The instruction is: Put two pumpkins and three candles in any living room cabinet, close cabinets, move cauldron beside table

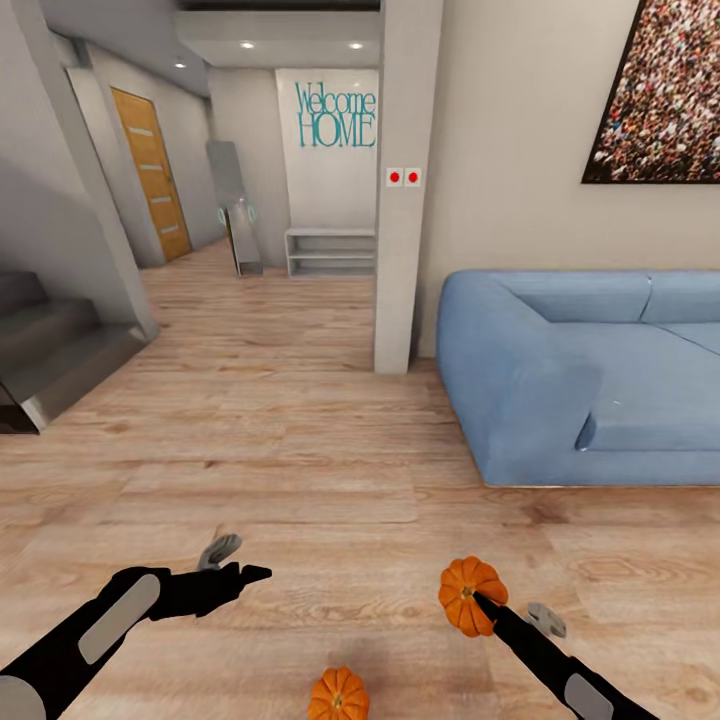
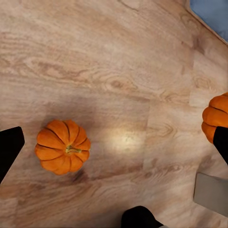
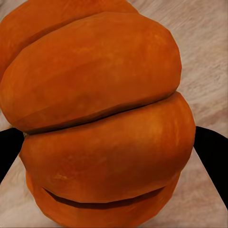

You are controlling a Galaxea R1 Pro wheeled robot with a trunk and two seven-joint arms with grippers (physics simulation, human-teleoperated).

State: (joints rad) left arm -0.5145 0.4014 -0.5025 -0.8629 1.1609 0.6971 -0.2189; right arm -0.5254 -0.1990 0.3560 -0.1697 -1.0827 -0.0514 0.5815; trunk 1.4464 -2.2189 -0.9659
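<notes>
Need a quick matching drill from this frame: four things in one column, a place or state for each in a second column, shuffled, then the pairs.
Things:
1. held pumpkin
2. second pumpkin
3. left gripper
4. sofa

Places or states:
A. lying on the wood floor, between the two arms
B. blue, against the wall under the picture
C. clamped in the right gripper, off the floor
D. empty, fingers spread above the floor

Pairs: 1-C, 2-A, 3-D, 4-B
</notes>
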